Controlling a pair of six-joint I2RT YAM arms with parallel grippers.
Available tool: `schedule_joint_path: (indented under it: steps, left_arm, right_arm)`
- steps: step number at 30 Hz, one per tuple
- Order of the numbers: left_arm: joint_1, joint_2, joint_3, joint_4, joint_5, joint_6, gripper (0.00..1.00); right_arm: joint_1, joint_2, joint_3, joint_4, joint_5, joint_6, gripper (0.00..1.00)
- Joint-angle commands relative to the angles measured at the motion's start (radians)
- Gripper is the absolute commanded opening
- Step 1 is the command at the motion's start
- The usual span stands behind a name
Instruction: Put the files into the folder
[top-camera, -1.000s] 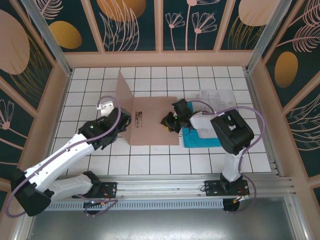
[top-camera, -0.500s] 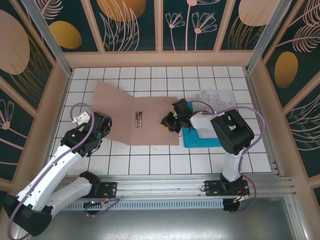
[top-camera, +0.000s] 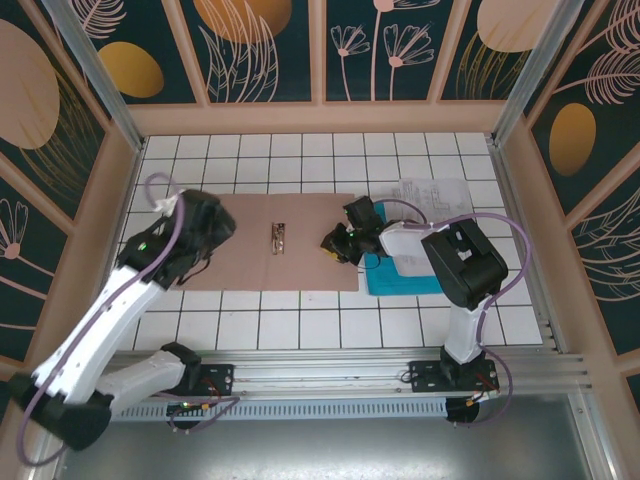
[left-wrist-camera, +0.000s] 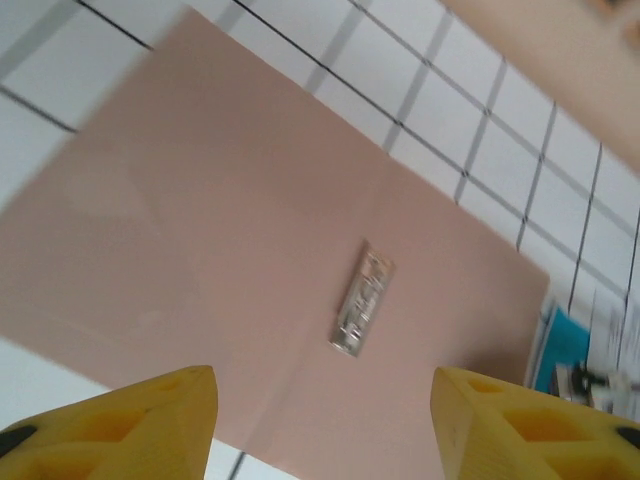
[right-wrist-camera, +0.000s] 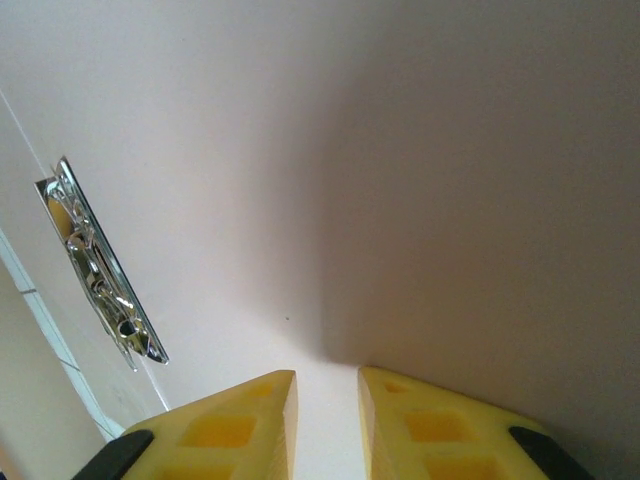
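Mid-frame, top view: folder (top-camera: 305, 268) lies opened flat on the tiled table (top-camera: 300, 320), both flaps down, metal clip (top-camera: 279, 240) on the spine facing up.
Change: a second ago the left flap stood upright with the left gripper (top-camera: 208, 232) at it. Half a second ago it was tipping leftward, and now it's flat.
Meaning: opening step looks done and the folder is ready to load. No file is in yet.
Files: white printed sheet (top-camera: 436, 192) sits to the upper right, apart from the folder. Teal sheet (top-camera: 400, 280) is just beside the folder's right edge, partly under the right arm.
Left claw: has let go. Wrist view shows the yellow fingers (left-wrist-camera: 150, 415) wide apart with nothing between them, only card below.
Right claw: right gripper (top-camera: 335, 246) is on the right flap. Fingers are nearly together with a narrow slit and nothing visible in it. The tips seem to rest on the card, probably pinning the flap.
Left arm pose: stretched from the lower left up to the folder's left end, wrist hanging over the flap.
Right arm pose: elbow folded at right of frame, forearm reaching left across the teal sheet.
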Motion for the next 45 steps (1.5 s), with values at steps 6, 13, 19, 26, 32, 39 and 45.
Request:
schedule_joint_path:
  steps: [6, 13, 19, 26, 32, 39, 45]
  left_arm:
    - [0.005, 0.346, 0.048, 0.204, 0.273, 0.305, 0.54]
    - [0.005, 0.62, 0.124, 0.195, 0.201, 0.406, 0.59]
    - [0.005, 0.775, 0.172, 0.253, 0.268, 0.457, 0.62]
    - [-0.035, 0.814, 0.253, 0.274, 0.324, 0.43, 0.55]
    - [-0.121, 0.943, 0.353, 0.248, 0.316, 0.404, 0.46]
    - [-0.163, 1.037, 0.42, 0.242, 0.307, 0.4, 0.43]
    - [-0.186, 1.05, 0.358, 0.267, 0.308, 0.396, 0.41]
  right_arm:
    - [-0.015, -0.061, 0.162, -0.158, -0.004, -0.138, 0.35]
    - [-0.11, -0.198, 0.124, -0.201, 0.008, -0.149, 0.38]
    - [-0.226, -0.339, 0.006, -0.227, 0.0, -0.176, 0.41]
    - [-0.301, -0.424, -0.087, -0.242, -0.002, -0.19, 0.42]
    - [-0.35, -0.457, -0.146, -0.229, 0.014, -0.179, 0.4]
    - [-0.45, -0.485, -0.222, -0.272, 0.054, -0.185, 0.39]
    - [-0.595, -0.559, -0.315, -0.318, 0.12, -0.189, 0.4]
